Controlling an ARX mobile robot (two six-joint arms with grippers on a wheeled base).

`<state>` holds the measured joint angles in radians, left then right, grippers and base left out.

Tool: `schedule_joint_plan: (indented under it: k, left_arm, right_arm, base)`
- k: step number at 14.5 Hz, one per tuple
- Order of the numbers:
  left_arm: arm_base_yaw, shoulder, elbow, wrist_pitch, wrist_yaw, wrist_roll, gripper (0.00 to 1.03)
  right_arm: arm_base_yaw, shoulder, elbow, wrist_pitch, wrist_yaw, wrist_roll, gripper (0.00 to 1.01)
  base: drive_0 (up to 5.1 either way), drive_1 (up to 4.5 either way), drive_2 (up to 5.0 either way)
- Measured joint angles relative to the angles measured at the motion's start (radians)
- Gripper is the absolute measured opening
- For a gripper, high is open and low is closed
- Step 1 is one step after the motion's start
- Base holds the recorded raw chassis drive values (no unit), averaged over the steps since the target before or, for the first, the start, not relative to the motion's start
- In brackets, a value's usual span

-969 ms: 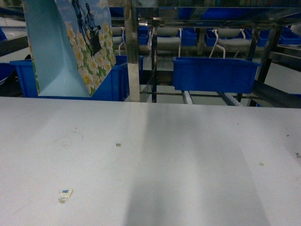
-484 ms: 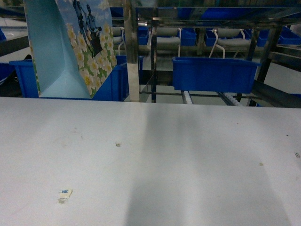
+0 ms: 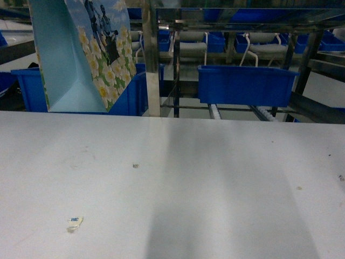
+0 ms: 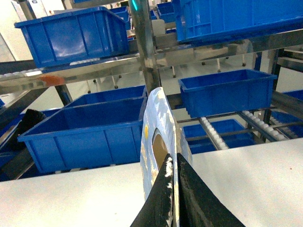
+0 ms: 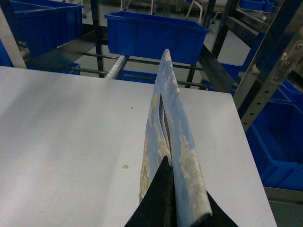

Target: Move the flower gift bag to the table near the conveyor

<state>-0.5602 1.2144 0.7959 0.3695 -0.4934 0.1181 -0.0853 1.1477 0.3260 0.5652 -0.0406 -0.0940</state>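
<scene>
The bags are held above the table's [image 3: 172, 183] left and right sides, before the conveyor [image 3: 237, 110], their rims pinched by both closed grippers [image 4: 174, 189] [image 5: 166, 189], pointed upward.

Two flower gift bags [image 3: 81, 54], one white table [image 3: 215, 178] and one conveyor [image 3: 151, 65] are in view. Two blue crates [image 3: 245, 85] stand on the near lane; the dim shelves behind hold perhaps five more. One paper scrap [image 3: 74, 222] lies on the table.
</scene>
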Motion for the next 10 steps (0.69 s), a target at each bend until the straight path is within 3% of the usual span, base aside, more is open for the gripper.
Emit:
schedule_joint_plan:
  k: [4,7,10]
  left_arm:
    - [0.0,0.0,0.0,0.0,0.0,0.0,0.02]
    - [0.0,0.0,0.0,0.0,0.0,0.0,0.02]
    - [0.0,0.0,0.0,0.0,0.0,0.0,0.02]
  right_arm:
    - [0.001,0.137,0.021,0.101,-0.029,0.0,0.02]
    - [0.05,0.174,0.021,0.174,0.008,0.007,0.02]
    - [0.067,0.253,-0.014,0.229,0.041,0.023,0.02]
  base:
    - [0.0,0.0,0.0]
    - [0.0,0.0,0.0]
    - [0.0,0.0,0.0]
